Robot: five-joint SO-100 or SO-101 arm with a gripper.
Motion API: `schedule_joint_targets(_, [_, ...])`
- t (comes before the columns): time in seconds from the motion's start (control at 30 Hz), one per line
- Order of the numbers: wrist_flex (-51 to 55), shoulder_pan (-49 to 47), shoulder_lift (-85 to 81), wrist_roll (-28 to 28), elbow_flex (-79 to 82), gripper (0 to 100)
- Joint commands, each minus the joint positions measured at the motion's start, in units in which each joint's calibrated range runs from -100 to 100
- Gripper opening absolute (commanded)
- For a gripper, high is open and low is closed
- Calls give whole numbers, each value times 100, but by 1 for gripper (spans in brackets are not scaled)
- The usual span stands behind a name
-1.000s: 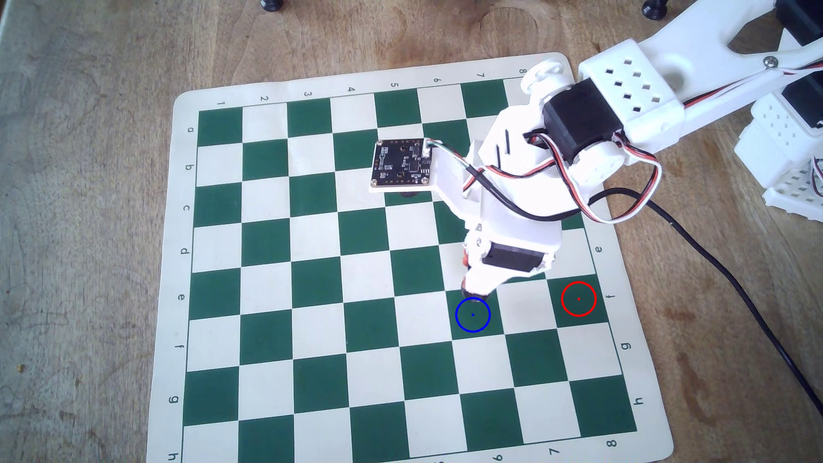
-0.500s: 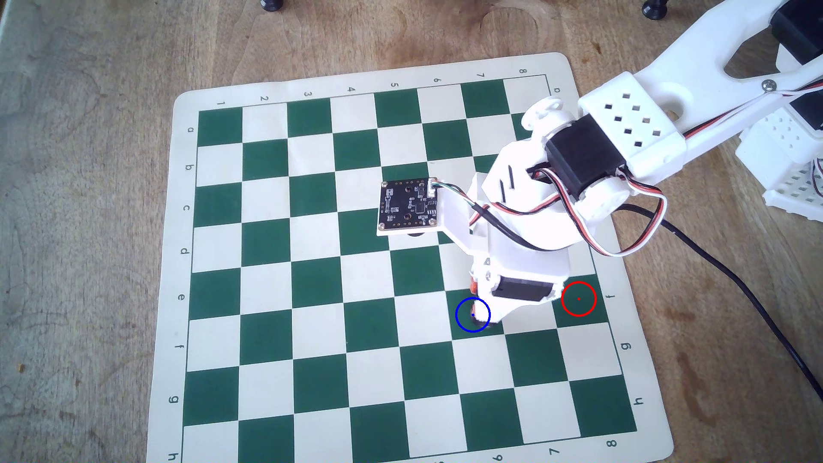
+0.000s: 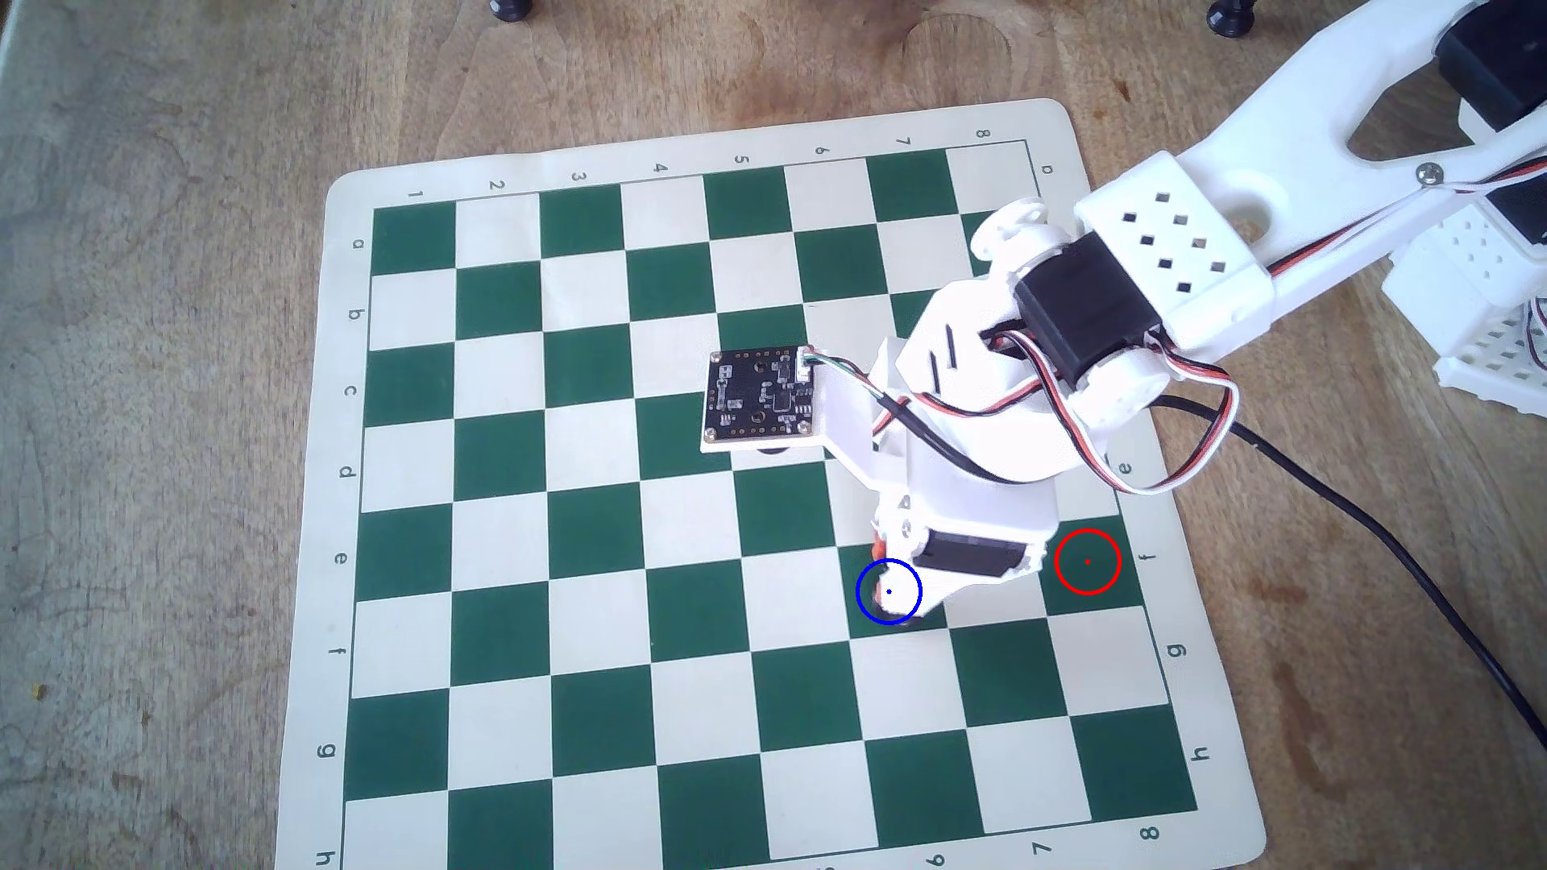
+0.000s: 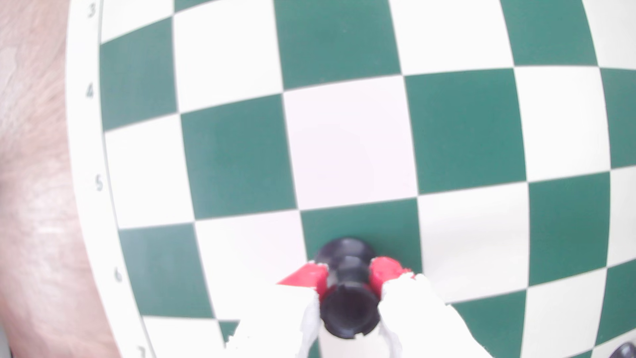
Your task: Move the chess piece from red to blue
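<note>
In the wrist view the chess piece [image 4: 346, 275], black with a round flared base and a notched rim on top, stands upright over a green square. My gripper [image 4: 347, 273] is shut on its narrow waist, one red-tipped finger on each side. Whether the base touches the board I cannot tell. In the overhead view the gripper [image 3: 891, 598] tip sits inside blue [image 3: 857, 591], and the white gripper body hides the piece there. Red [image 3: 1087, 530] is an empty circle on a green square two squares to the right.
The green and cream chessboard mat [image 3: 586, 502] lies on a wooden table. Two dark pieces stand off the board at the top edge [image 3: 511, 8] [image 3: 1229, 18]. A black cable [image 3: 1381, 535] trails past the board's right side. Another dark object [image 4: 624, 351] shows at the wrist view's bottom right corner.
The gripper has moved toward the view's bottom, from just above the blue circle's upper edge into the circle, then shifted slightly left. The wrist camera board moved with it.
</note>
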Motion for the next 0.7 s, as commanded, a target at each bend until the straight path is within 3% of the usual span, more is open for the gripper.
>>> schedule_joint_targets(0.0, [-67,98,-207,15,-314,0])
schedule_joint_targets(0.23, [-67,113,-232,-10,-314,2])
schedule_joint_targets(0.43, [-75,129,-283,-10,-205,22])
schedule_joint_targets(0.67, [48,145,-317,5,-196,30])
